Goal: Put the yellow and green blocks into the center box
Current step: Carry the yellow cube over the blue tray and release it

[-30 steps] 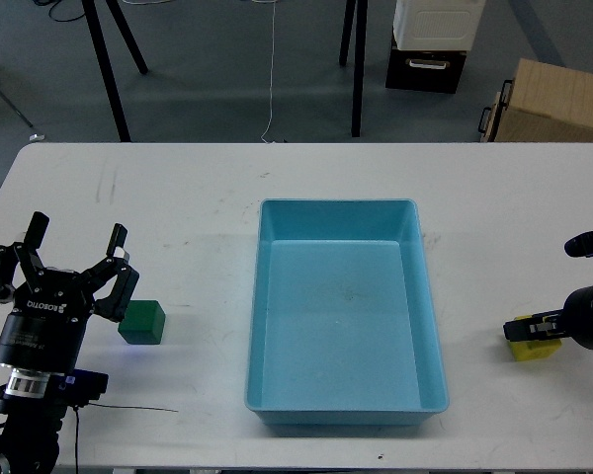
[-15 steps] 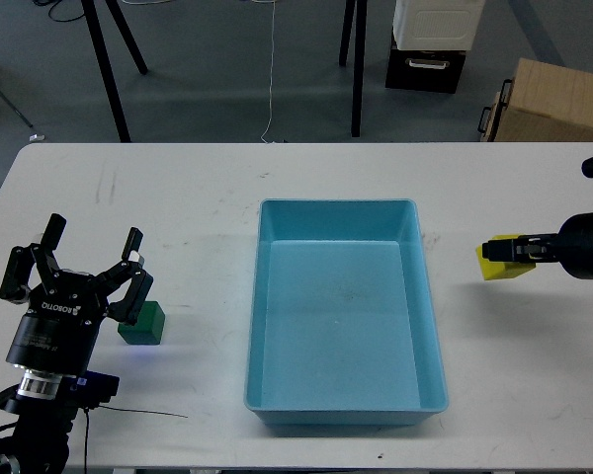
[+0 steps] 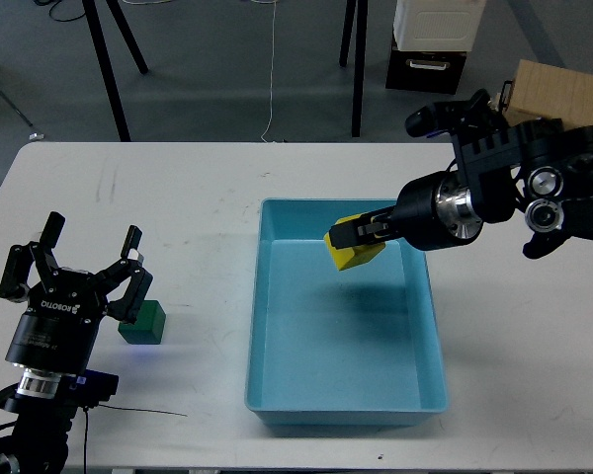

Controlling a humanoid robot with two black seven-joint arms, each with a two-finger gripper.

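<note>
My right gripper (image 3: 348,237) is shut on the yellow block (image 3: 356,251) and holds it in the air over the far part of the light-blue box (image 3: 267,326) in the middle of the table. The green block (image 3: 143,322) lies on the white table left of the box. My left gripper (image 3: 91,259) is open and empty, its fingers spread, just left of and over the green block; one finger (image 3: 130,286) overlaps the block's far-left edge in this view.
The white table (image 3: 178,197) carries only the box and the green block. Beyond its far edge stand black tripod legs (image 3: 107,69), a black-and-white case (image 3: 430,44) and a cardboard box (image 3: 558,94) on the floor.
My right arm has lifted the yellow block off the table at the right and swung it left, over the box. My left gripper has shifted slightly right toward the green block.
</note>
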